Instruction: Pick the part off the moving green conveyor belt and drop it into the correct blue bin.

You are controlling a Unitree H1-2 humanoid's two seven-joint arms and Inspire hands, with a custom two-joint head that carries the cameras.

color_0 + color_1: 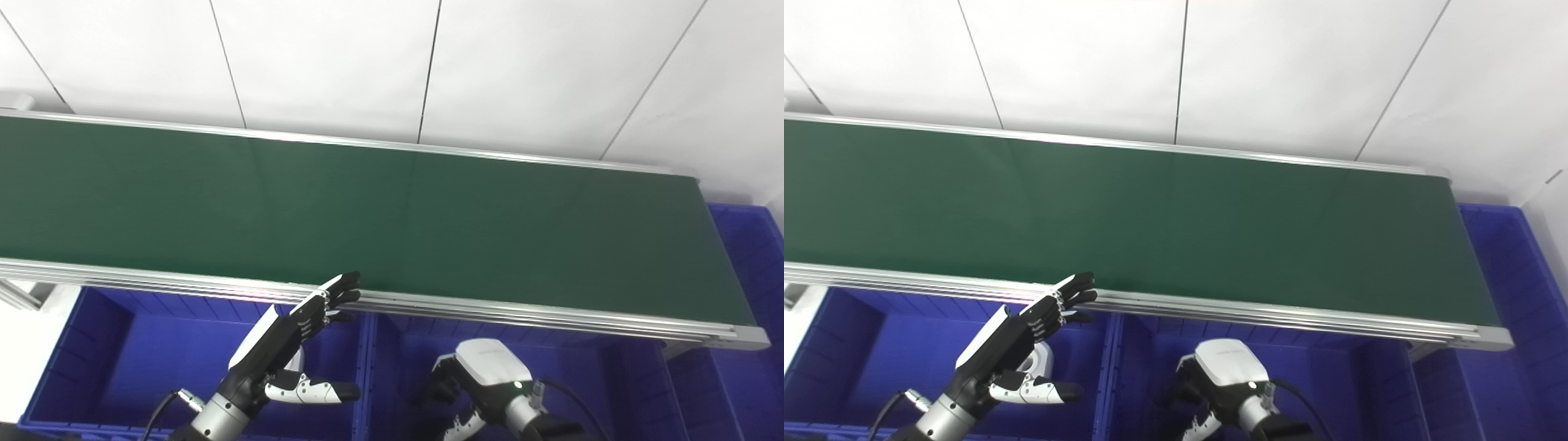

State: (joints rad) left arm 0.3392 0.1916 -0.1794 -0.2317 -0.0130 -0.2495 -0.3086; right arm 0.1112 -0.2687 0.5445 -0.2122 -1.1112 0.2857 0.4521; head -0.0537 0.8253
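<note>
Across mid-frame, long green conveyor belt (392, 226) carries no visible part; left hand (288, 343) released, fingers spread at its near rail; right hand (484, 373) low, grip indeterminate.

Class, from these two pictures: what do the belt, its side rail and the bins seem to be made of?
Belt: matte green, probably rubber or PVC; its sheen is soft.
Side rail: silvery, ribbed, likely extruded aluminium.
Bins: glossy blue, moulded ribs on the walls, apparently plastic.
</note>
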